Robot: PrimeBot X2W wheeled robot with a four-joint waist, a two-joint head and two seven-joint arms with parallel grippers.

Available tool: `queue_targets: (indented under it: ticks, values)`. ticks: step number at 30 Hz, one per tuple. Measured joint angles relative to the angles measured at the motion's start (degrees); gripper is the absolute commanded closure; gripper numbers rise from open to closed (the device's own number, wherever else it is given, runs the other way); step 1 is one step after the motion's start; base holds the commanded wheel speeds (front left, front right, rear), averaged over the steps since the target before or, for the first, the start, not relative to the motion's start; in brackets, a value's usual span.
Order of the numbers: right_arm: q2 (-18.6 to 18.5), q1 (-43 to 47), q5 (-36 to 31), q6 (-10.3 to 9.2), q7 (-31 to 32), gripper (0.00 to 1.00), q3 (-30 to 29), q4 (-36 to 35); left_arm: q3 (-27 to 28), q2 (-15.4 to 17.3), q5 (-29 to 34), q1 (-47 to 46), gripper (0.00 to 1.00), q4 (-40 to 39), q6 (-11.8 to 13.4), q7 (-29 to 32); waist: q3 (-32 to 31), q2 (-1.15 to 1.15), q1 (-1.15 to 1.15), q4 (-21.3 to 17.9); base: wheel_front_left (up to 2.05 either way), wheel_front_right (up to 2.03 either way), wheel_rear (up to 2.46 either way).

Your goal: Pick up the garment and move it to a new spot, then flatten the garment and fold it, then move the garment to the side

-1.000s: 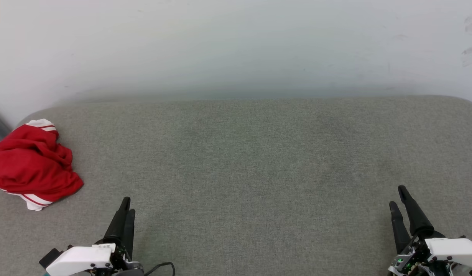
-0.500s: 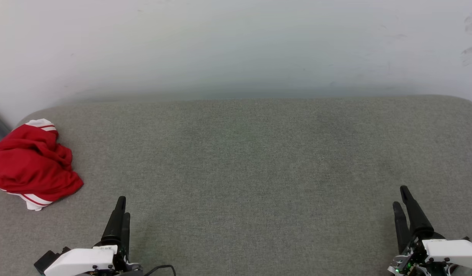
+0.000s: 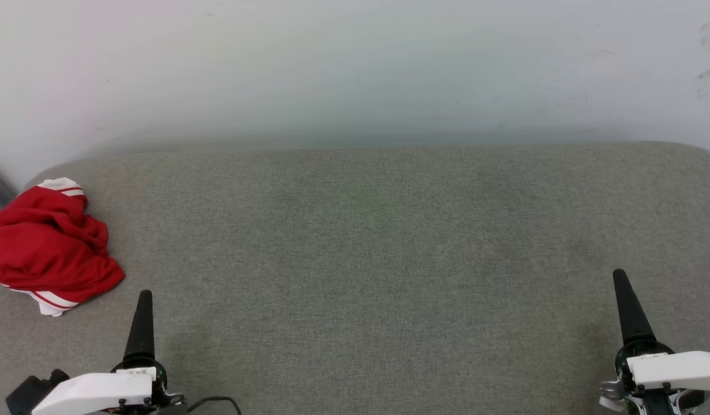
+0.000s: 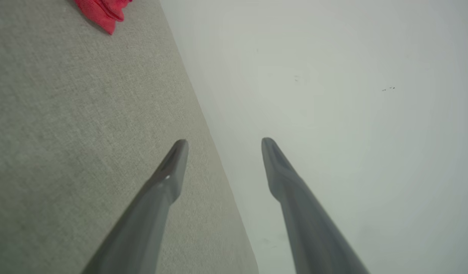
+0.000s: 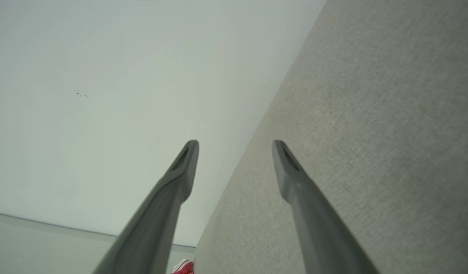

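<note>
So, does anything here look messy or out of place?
Only the red shirt: it lies crumpled in a heap near the left edge of the grey fabric surface, striped white trim poking out. Nothing looks spilled or damaged.

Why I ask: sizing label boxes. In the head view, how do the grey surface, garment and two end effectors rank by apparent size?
1. The grey surface, by far the largest.
2. The garment, a crumpled heap.
3. The left end effector and the right end effector: alike, and partly cut off by the frame, so unranked.
</note>
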Motion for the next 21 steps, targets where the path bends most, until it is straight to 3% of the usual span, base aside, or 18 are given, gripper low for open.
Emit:
queue_targets:
  ticks: [8, 21]
  values:
    - [0.00, 0.19, -13.82, 0.00, -1.55, 0.00, -0.77, -4.63, 0.75, -0.02, 10.91, 0.01, 0.00, -5.95, 0.60, -1.64, 0.40, 0.00, 0.00, -0.07, 0.00, 0.00, 0.00]
    - [0.02, 0.55, -33.51, 0.00, -3.92, 0.00, 2.96, -12.50, -8.00, -0.01, 30.86, 1.02, 0.00, -14.47, 6.42, -4.09, 1.00, 0.00, 0.00, -0.09, 0.00, 0.00, 0.00]
